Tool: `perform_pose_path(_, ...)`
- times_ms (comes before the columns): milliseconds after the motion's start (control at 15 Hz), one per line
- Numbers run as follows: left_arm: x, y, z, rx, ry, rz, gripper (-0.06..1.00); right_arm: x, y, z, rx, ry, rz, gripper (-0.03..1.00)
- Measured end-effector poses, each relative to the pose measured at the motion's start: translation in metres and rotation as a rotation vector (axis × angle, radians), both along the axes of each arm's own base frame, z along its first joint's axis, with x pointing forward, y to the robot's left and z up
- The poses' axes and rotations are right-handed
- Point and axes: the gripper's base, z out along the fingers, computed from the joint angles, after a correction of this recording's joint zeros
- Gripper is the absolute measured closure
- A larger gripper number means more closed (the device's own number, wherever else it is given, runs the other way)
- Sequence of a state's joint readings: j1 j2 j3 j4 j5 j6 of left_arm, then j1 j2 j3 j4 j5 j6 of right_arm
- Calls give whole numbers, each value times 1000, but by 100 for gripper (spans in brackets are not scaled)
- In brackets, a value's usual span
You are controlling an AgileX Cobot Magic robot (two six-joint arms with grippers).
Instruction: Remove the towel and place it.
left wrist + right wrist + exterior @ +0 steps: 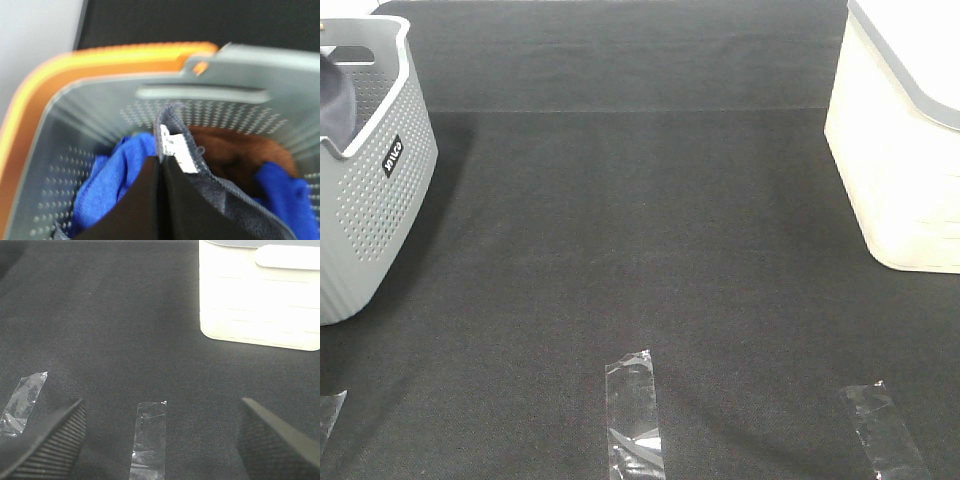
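Our left claw [159,170] is clamped shut on the hem of the towel [225,195], inside the grey basket [235,67] on our left. The rest hangs below the pinch, so straight up looks like the way out. Our right claw [162,412] hangs wide open, well apart, over the mat [125,315].

High camera is looking steeply down on the bin [900,170], taking in the mat [640,230] and, far across from the bin, the basket [380,200]. Left wrist camera is peering closely into that basket. Right wrist camera is sitting low over the mat, facing the bin; it is sharing bin and tape [633,410] with the high view.
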State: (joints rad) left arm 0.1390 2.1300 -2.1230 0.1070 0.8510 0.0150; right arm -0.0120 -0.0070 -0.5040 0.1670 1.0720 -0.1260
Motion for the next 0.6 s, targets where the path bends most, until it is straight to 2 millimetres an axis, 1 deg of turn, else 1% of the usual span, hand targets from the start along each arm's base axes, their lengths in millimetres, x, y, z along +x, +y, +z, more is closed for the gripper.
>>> perform_pose_path(133,-13,-16,35,22,-64,-92,94,0,0,0,0,0,0,20)
perform_pose_path(333,-42,-43,92,38,-196,-262,94,0,0,0,0,0,0,20)
perform_pose_path(400,-52,-52,109,22,-250,-307,94,0,0,0,0,0,0,20)
perform_pose_path(600,-91,-74,169,-49,-475,-419,94,0,0,0,0,0,0,20)
